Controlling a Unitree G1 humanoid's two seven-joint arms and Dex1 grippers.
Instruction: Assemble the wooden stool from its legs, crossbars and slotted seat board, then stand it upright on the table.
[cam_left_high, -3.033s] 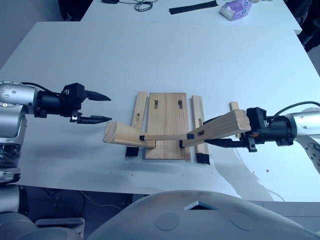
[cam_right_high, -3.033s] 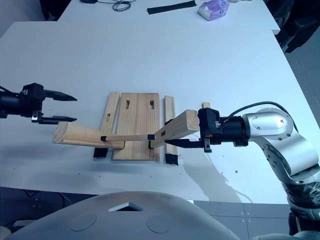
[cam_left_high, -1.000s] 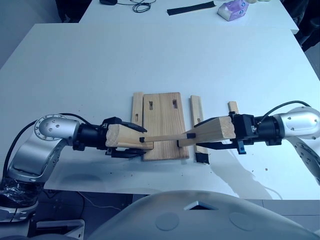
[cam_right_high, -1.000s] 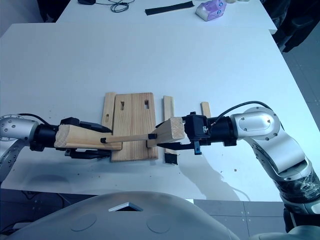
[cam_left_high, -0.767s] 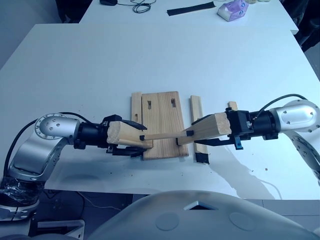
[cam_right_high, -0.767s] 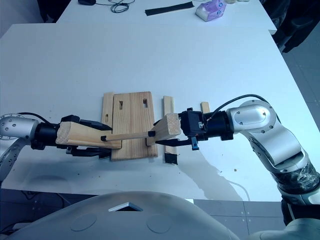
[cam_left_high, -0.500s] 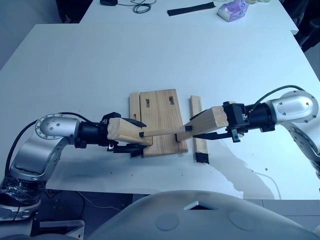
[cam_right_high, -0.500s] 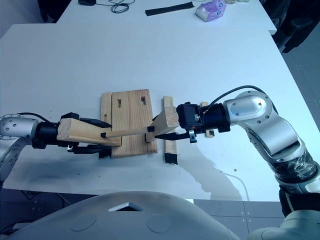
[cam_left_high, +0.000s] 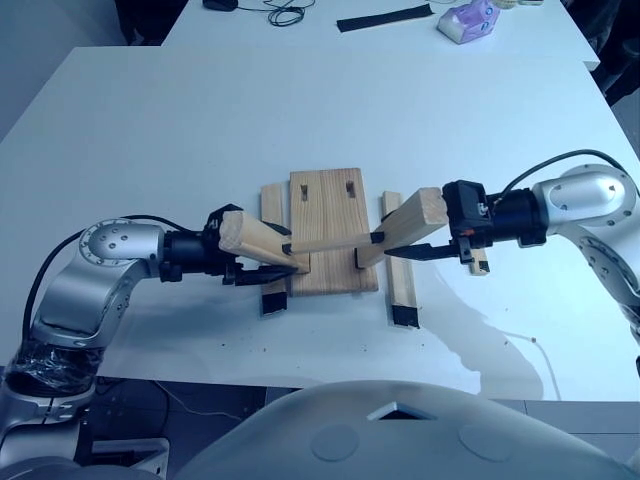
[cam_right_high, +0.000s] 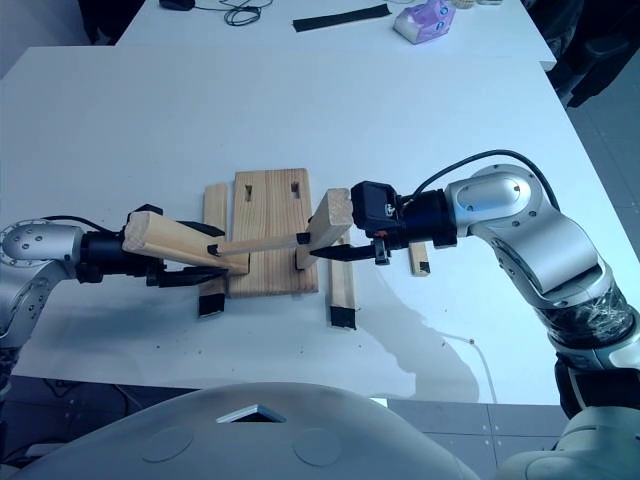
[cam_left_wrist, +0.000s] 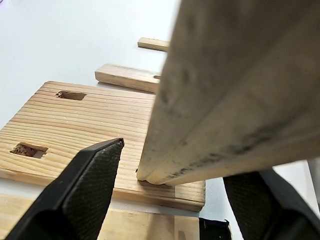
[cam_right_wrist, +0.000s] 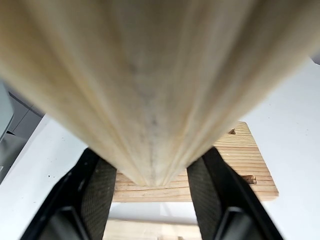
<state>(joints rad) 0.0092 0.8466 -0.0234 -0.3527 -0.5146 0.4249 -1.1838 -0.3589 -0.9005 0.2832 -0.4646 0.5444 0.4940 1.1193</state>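
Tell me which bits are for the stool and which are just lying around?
For the stool: leg frame, seat board, loose legs, short crossbar.
Just lying about: tissue pack, black strip, cables.

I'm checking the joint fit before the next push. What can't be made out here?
- Near slots of the seat board, if any: eye views, covered by crossbar, left leg and right leg.
- Right leg's end against the board: right wrist view, blocked by the leg itself.
- Short wooden piece: eye views, partly behind the right claw.

Purple packet, black strap and cables on far table
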